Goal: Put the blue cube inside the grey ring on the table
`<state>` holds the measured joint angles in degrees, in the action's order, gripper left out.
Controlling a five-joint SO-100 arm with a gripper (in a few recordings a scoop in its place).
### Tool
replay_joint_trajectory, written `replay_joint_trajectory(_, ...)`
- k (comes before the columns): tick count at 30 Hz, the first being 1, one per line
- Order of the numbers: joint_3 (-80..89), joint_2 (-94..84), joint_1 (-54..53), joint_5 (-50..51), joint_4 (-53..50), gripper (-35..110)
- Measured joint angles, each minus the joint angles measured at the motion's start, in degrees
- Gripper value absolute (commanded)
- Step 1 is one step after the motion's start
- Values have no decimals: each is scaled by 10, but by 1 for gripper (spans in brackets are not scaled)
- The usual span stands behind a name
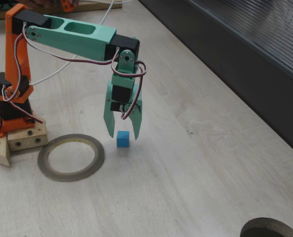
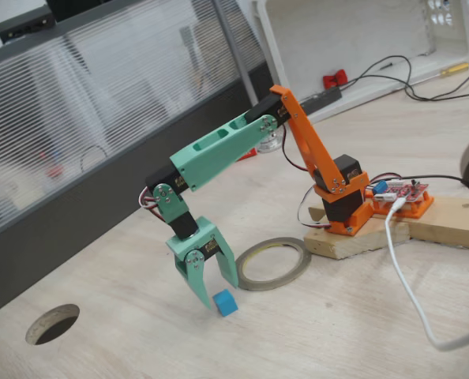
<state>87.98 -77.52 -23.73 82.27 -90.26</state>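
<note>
Near the lower left of a fixed view, the grey ring [image 1: 71,157] lies flat on the pale wood-grain surface [image 1: 201,163], just beside the arm's wooden base block [image 1: 19,139]. A round hole is cut in the table at the bottom right edge, well apart. The blue cube [image 1: 123,138], small and matte, rests just right of the ring. The end effector [image 1: 122,132] hangs over it, fingers apart, straddling it.

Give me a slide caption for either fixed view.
Open gripper hangs over the blue cube, beside the grey ring on the table.
</note>
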Motion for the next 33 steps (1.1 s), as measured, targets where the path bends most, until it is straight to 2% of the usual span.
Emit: replay_joint_trajectory(33, 0, 48, 0, 0, 0, 38)
